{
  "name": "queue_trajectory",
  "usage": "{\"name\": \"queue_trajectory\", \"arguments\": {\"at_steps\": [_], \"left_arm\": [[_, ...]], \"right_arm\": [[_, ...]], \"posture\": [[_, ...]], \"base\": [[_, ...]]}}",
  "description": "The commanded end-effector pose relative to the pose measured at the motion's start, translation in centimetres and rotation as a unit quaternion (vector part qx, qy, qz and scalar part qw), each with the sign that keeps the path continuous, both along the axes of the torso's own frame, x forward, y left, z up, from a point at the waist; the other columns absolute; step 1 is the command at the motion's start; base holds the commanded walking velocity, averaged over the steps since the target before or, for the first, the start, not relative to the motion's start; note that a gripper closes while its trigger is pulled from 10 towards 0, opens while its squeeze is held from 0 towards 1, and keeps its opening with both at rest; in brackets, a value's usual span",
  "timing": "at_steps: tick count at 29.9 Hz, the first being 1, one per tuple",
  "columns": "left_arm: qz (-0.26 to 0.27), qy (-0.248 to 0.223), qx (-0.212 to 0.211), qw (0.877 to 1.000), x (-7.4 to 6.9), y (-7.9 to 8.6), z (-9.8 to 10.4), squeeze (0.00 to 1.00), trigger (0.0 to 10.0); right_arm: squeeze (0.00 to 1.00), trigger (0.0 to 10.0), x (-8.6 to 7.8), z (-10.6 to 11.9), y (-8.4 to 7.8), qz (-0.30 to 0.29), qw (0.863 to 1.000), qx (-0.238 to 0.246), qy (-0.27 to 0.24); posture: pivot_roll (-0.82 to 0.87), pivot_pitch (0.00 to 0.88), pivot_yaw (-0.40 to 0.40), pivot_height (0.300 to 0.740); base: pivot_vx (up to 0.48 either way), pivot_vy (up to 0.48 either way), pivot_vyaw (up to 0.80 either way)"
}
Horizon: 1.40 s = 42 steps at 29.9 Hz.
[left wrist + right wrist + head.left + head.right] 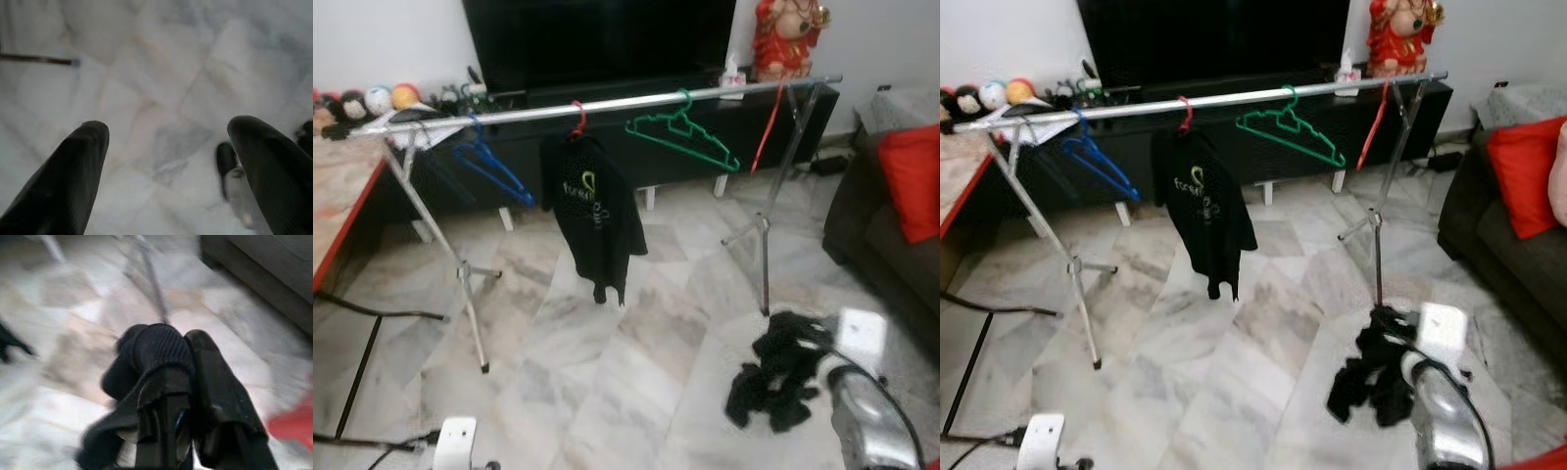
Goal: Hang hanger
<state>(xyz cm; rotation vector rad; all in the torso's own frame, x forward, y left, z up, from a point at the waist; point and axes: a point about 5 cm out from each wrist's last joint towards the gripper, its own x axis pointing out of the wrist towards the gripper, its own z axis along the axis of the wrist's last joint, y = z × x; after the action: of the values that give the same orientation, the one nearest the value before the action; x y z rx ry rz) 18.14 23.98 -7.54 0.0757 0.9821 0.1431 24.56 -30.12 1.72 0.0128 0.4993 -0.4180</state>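
Note:
A silver clothes rail [607,103] stands on folding legs across the room. On it hang a blue hanger [489,162], a red hanger [578,117] carrying a black T-shirt [592,211], an empty green hanger [685,132] and another red hanger [766,132] near the right end. Low at the right, my right arm [871,421] holds a bunched black garment [778,377] just above the floor. In the right wrist view my right gripper [188,347] is shut on that black cloth [146,352]. My left gripper [168,128] is open over the marble floor, holding nothing.
A dark sofa [881,245] with a red cushion [913,181] lies to the right. A black TV cabinet [636,127] stands behind the rail, with a red figurine [785,37] on top. A red-edged table [337,196] and its dark metal legs are at the left.

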Motion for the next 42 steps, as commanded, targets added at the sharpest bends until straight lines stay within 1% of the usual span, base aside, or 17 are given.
{"name": "queue_trajectory", "arguments": {"at_steps": [1,5,11,13,15,18,20,21,22,25,26,28,31,32,35,38,42], "left_arm": [[0.004,0.001,0.009,1.0,-0.2,0.8,0.1,0.0,10.0],[0.005,0.001,0.008,1.0,-0.2,0.8,0.1,0.0,10.0],[0.006,0.0,0.008,1.0,-0.1,0.8,0.2,0.0,10.0],[0.006,-0.001,0.007,1.0,-0.1,0.7,0.2,0.0,10.0],[0.007,-0.001,0.007,1.0,-0.1,0.7,0.2,0.0,10.0],[0.009,-0.002,0.006,1.0,-0.1,0.7,0.2,0.0,10.0],[0.008,-0.002,0.006,1.0,0.0,0.7,0.2,0.0,10.0],[0.008,-0.002,0.006,1.0,0.0,0.7,0.2,0.0,10.0],[0.008,-0.002,0.005,1.0,0.0,0.7,0.2,0.0,10.0],[0.008,-0.002,0.005,1.0,-0.1,0.7,0.2,0.0,10.0],[0.008,-0.002,0.005,1.0,-0.1,0.7,0.2,0.0,10.0],[0.008,-0.002,0.004,1.0,-0.1,0.7,0.1,0.0,10.0],[0.008,-0.002,0.004,1.0,-0.1,0.7,0.1,0.0,10.0],[0.008,-0.002,0.004,1.0,-0.1,0.7,0.1,0.0,10.0],[0.008,0.0,0.005,1.0,-0.1,0.7,0.1,0.0,10.0],[0.011,0.0,0.004,1.0,-0.2,0.7,0.1,0.0,10.0],[0.006,0.001,0.006,1.0,-0.2,0.8,0.1,0.0,10.0]], "right_arm": [[0.0,10.0,0.9,0.6,0.3,0.016,0.999,-0.021,-0.02],[0.0,10.0,0.3,-1.0,0.8,0.03,0.999,-0.024,0.007],[0.0,10.0,-0.7,-3.4,2.1,0.033,0.998,0.004,0.057],[0.0,10.0,-0.9,-3.8,2.2,0.025,0.998,0.02,0.059],[0.0,10.0,-1.2,-4.2,2.4,0.026,0.997,0.023,0.07],[0.0,10.0,-1.9,-4.9,2.5,0.005,0.996,0.042,0.075],[0.0,10.0,-3.0,-5.8,2.6,-0.001,0.994,0.04,0.103],[0.0,10.0,-3.0,-5.8,2.6,-0.001,0.994,0.04,0.103],[0.0,10.0,-3.8,-6.4,2.8,-0.004,0.992,0.047,0.12],[0.0,10.0,-4.8,-7.1,3.0,-0.007,0.989,0.053,0.139],[0.0,10.0,-5.4,-7.6,3.1,-0.012,0.987,0.057,0.151],[0.0,10.0,-5.9,-7.9,3.3,-0.015,0.985,0.059,0.16],[0.0,10.0,-6.0,-7.9,3.1,-0.018,0.986,0.049,0.156],[0.0,10.0,-5.9,-7.6,2.7,-0.032,0.988,0.042,0.146],[0.0,10.0,-5.0,-6.7,1.7,-0.061,0.991,0.03,0.116],[0.0,10.0,-4.3,-6.0,1.1,-0.071,0.992,0.023,0.106],[0.0,10.0,-4.3,-6.1,1.2,-0.064,0.992,0.022,0.11]], "posture": [[-0.13,0.017,0.028,0.74],[-0.12,0.021,0.028,0.74],[-0.12,0.022,0.027,0.74],[-0.11,0.023,0.024,0.74],[-0.11,0.024,0.022,0.74],[-0.11,0.023,0.022,0.74],[-0.11,0.022,0.024,0.74],[-0.11,0.022,0.024,0.74],[-0.11,0.022,0.024,0.74],[-0.11,0.019,0.022,0.74],[-0.11,0.019,0.022,0.74],[-0.1,0.017,0.019,0.74],[-0.1,0.017,0.019,0.74],[-0.1,0.019,0.02,0.74],[-0.11,0.018,0.022,0.74],[-0.11,0.017,0.023,0.74],[-0.11,0.011,0.024,0.74]], "base": [[0.349,0.0,0.0],[0.346,0.0,0.49],[0.346,0.0,0.71],[0.343,0.0,0.0],[0.343,0.0,0.0],[0.341,0.0,0.0],[0.339,0.0,0.0],[0.337,0.0,0.0],[0.341,0.0,0.0],[0.341,0.0,0.0],[0.24,0.0,0.0],[0.337,0.0,0.0],[0.271,0.0,0.0],[0.24,0.0,0.0],[0.16,0.0,0.0],[0.192,0.0,0.0],[0.281,0.0,0.0]]}}
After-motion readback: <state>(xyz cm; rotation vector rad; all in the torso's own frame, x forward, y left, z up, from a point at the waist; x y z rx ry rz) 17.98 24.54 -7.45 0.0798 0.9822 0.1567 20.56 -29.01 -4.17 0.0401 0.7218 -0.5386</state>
